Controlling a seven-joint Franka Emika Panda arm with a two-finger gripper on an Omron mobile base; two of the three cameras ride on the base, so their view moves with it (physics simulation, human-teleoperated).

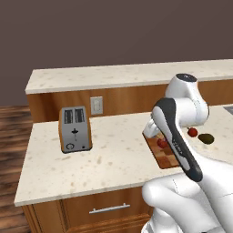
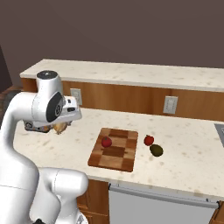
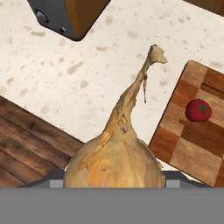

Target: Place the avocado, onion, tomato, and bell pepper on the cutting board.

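A tan onion (image 3: 116,153) with a long dry stalk sits close to the camera in the hand view, and my gripper (image 2: 60,125) is shut on its bulb. It hangs above the counter, left of the checkered cutting board (image 2: 118,155). One red round item with a green top (image 2: 106,141) lies on the board's left part. A second red round item (image 2: 148,140) and the dark green avocado (image 2: 156,150) lie on the counter just right of the board. The red item on the board is the tomato; I cannot tell whether the other is a bell pepper.
A silver toaster (image 1: 75,129) stands on the counter to the left, near the onion. Behind it a raised back ledge (image 1: 113,75) runs the counter's length, with wall outlets (image 2: 170,104) below it. The counter's front edge and the wooden floor lie under the hand.
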